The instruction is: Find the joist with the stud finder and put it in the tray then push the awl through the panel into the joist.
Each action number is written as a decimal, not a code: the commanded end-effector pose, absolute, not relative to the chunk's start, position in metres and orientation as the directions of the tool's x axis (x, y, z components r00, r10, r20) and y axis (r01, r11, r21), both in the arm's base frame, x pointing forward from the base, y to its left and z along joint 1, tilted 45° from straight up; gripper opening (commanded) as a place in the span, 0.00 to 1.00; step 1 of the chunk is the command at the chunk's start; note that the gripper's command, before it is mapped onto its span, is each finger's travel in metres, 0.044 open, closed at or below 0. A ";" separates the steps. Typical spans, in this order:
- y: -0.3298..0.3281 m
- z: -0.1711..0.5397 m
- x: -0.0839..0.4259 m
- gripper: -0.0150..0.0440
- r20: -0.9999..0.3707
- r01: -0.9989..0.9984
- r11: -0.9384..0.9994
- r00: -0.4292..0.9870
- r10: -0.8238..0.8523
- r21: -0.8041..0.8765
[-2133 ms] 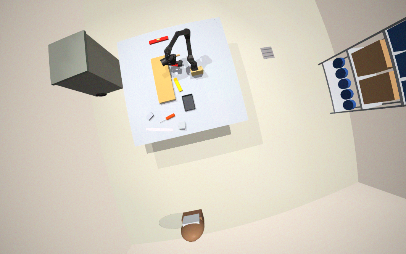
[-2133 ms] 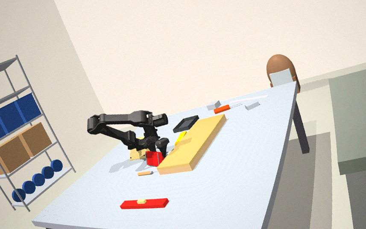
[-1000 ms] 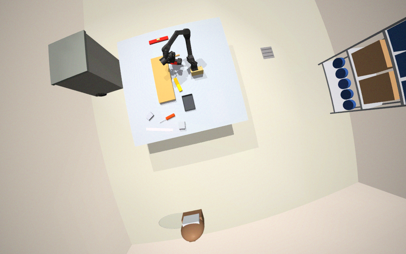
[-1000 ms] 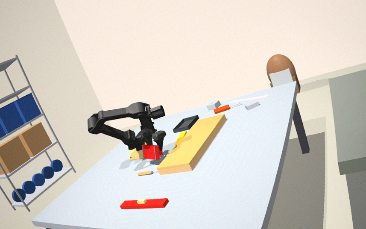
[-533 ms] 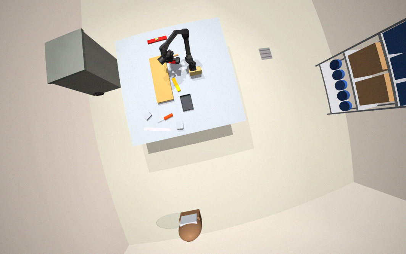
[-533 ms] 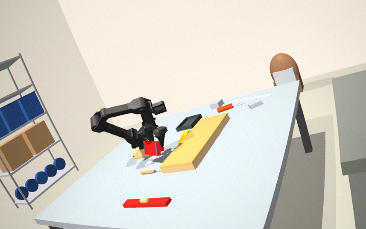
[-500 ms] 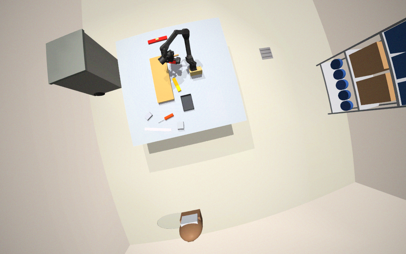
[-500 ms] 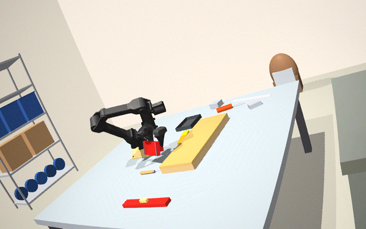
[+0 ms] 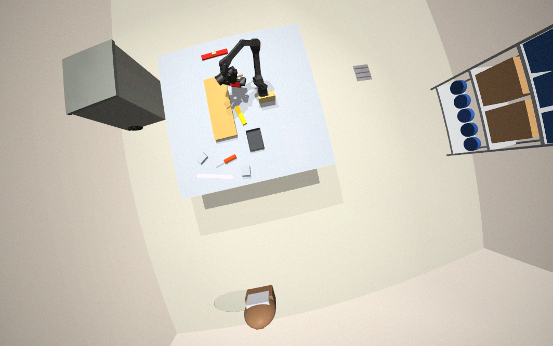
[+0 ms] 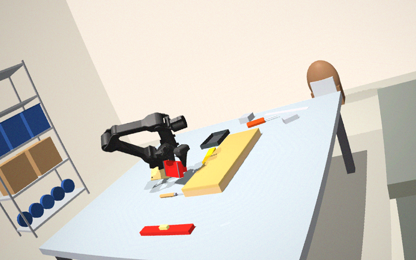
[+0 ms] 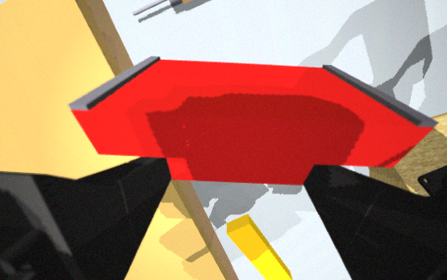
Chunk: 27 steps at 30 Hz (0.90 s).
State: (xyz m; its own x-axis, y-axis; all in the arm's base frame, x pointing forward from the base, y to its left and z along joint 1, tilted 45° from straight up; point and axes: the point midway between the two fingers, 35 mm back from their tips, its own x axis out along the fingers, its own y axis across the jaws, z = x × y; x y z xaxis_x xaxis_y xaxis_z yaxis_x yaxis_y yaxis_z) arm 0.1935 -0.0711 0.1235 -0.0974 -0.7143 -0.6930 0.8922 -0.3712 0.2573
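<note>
My gripper (image 9: 235, 82) (image 10: 170, 162) (image 11: 237, 155) is shut on the red stud finder (image 10: 173, 169) (image 11: 236, 135), which has grey strips at both ends. It holds it just above the table, beside the near end of the tan floor panel (image 9: 220, 116) (image 10: 229, 159) (image 11: 42, 84) in the exterior view. The awl (image 9: 240, 75) (image 10: 168, 195) (image 11: 176, 5), with a wooden handle and thin metal shaft, lies on the table by that panel end. The dark tray (image 9: 254, 140) (image 10: 215, 139) sits beyond the panel's other end, to one side, with nothing visible in it. The joist is hidden. No hole shows.
A yellow bar (image 9: 240, 115) (image 10: 209, 155) (image 11: 257, 249) lies along the panel's side. A red level (image 9: 207, 56) (image 10: 180, 229), an orange-handled screwdriver (image 9: 229, 159) (image 10: 256, 122), two grey blocks (image 9: 202, 158) (image 9: 246, 171) and a white strip (image 9: 214, 176) lie farther off. A tan block (image 9: 267, 97) is by the arm's base.
</note>
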 end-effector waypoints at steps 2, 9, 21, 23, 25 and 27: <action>-0.072 0.124 0.193 0.25 -0.713 0.892 -0.369 -0.081 -0.697 0.260; -0.073 0.125 0.193 0.25 -0.730 0.893 -0.369 -0.069 -0.680 0.259; -0.074 0.125 0.191 0.25 -0.777 0.892 -0.376 -0.045 -0.628 0.252; -0.075 0.125 0.191 0.25 -0.785 0.892 -0.376 -0.040 -0.618 0.251; -0.075 0.125 0.191 0.25 -0.792 0.892 -0.376 -0.034 -0.609 0.251; -0.075 0.125 0.191 0.25 -0.799 0.892 -0.376 -0.028 -0.601 0.251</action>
